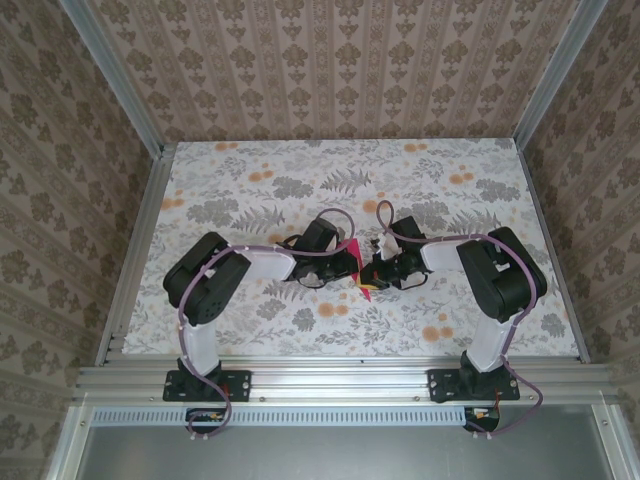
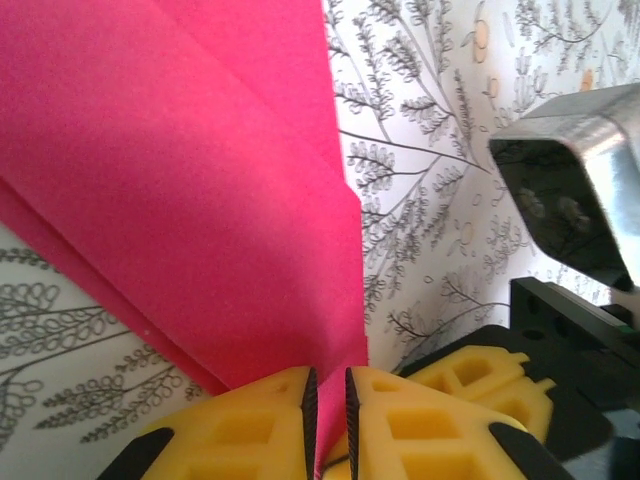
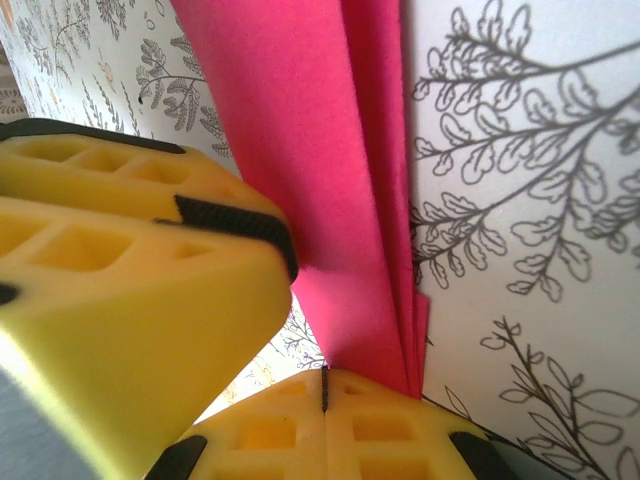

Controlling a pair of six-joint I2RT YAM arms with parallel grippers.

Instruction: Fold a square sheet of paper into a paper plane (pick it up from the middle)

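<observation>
The sheet of paper (image 2: 200, 180) is magenta-pink and folded into several narrow layers that lie flat on the table. My left gripper (image 2: 327, 375) is slightly open over its lower end, with pink filling the thin slit between the yellow fingers. In the top view both grippers meet at the table's middle, the left gripper (image 1: 350, 268) and the right gripper (image 1: 372, 272) on either side of the paper (image 1: 352, 250). My right gripper (image 3: 325, 378) is shut tip to tip. The folded paper (image 3: 320, 150) runs down behind its tips, and no pink shows in the seam. The left gripper's fingers (image 3: 150, 290) sit close beside it.
The floral tablecloth (image 1: 300, 180) covers the table, which aluminium rails (image 1: 330, 375) and patterned walls enclose. In the left wrist view the right gripper's yellow fingers (image 2: 470, 380) and its black and metal body (image 2: 570, 170) crowd in from the right.
</observation>
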